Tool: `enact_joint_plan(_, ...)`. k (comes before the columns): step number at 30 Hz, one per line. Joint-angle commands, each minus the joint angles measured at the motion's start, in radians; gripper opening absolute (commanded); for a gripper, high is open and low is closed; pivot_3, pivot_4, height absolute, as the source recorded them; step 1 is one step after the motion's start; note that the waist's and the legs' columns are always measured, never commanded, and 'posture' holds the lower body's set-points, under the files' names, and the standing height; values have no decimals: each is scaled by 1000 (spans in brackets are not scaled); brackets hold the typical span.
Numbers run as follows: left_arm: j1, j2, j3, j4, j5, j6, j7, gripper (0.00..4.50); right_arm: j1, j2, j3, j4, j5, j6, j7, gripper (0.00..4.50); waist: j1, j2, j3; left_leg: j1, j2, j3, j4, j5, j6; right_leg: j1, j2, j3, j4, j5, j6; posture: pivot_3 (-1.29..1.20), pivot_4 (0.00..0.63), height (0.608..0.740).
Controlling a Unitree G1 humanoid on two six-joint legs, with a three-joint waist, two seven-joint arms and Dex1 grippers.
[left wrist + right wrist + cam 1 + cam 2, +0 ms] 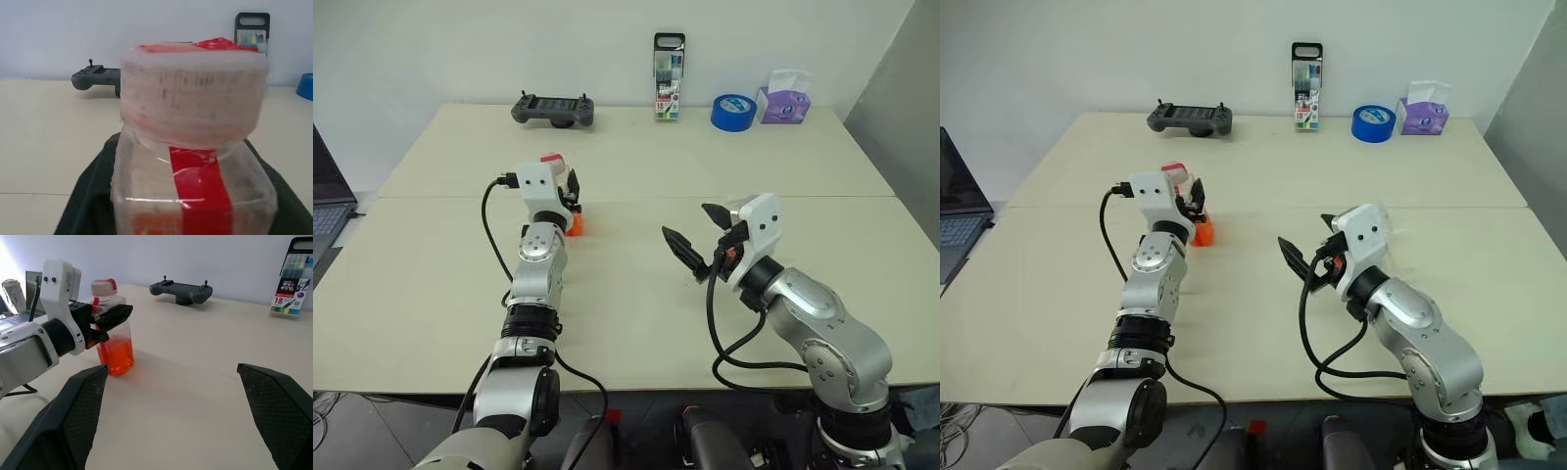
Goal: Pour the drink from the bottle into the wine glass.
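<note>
right end effector (pixel 693 235) jaws wide, empty, nearest | left end effector (pixel 110 319) clamped on bottle (pixel 113 335) upper body, standing on surface (pixel 636 294) | light, thin-walled, likely squashy; grip firm, not hard | orange drink (pixel 116 355) low

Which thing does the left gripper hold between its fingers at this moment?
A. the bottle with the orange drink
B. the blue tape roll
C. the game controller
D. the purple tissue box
A: the left gripper has its black fingers closed around the upper part of the bottle, which stands upright on the table with orange drink in its lower half.
</note>
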Motion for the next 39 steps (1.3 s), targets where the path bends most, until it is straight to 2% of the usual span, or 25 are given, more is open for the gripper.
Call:
enact_joint_plan(1,-16,11,0,-25,3,-35,-3,1844,-8,5,2,-46,2,-1,-8,4500,0,0,0,0,0,0,0,0,0,0,0,0,0,0,0,0,150,740)
enact_joint_plan(3,-21,14,-25,-52,-16,-40,-81,1842,-64,8,-25,-46,24,35,-20,4500,0,0,0,0,0,0,0,0,0,0,0,0,0,0,0,0,150,740)
enact_joint_plan(6,-21,-2,-94,-157,-103,29,-297,1835,-178,26,-78,-24,61,97,-48,4500,-1,0,0,-2,0,0,1,0,0,-1,0,0,1,1,-1,0,150,740)
enact_joint_plan(11,46,-21,-248,-435,-208,196,-519,1817,-270,70,-128,-32,104,174,-103,4500,2,0,0,-4,-1,-3,0,0,-1,-2,-1,-2,0,3,-5,0,150,740)
enact_joint_plan(16,60,-16,-316,-517,-224,287,-588,1817,-248,61,-133,-88,131,225,-116,4500,-5,0,0,-4,-1,-4,0,0,-1,-2,-2,0,0,3,-5,0,150,740)
enact_joint_plan(24,106,9,-371,-549,-212,290,-686,1817,-231,63,-125,-124,125,271,-166,4500,-9,0,0,-2,1,-2,0,0,0,-2,2,0,1,0,-1,0,150,740)
enact_joint_plan(33,105,-2,-386,-558,-205,286,-714,1815,-214,61,-98,-151,122,326,-199,4500,-8,0,0,-2,1,0,0,0,0,-2,1,1,0,0,-1,0,150,740)
enact_joint_plan(36,109,-3,-387,-560,-205,289,-723,1815,-203,60,-101,-164,106,346,-221,3924,-8,0,0,-2,1,-1,0,0,0,-2,2,1,0,0,-1,0,150,740)
enact_joint_plan(39,112,-3,-389,-557,-200,289,-730,1815,-199,48,-97,-170,86,342,-234,2871,-8,0,0,-2,1,0,0,0,0,-2,2,1,0,0,-1,0,150,740)
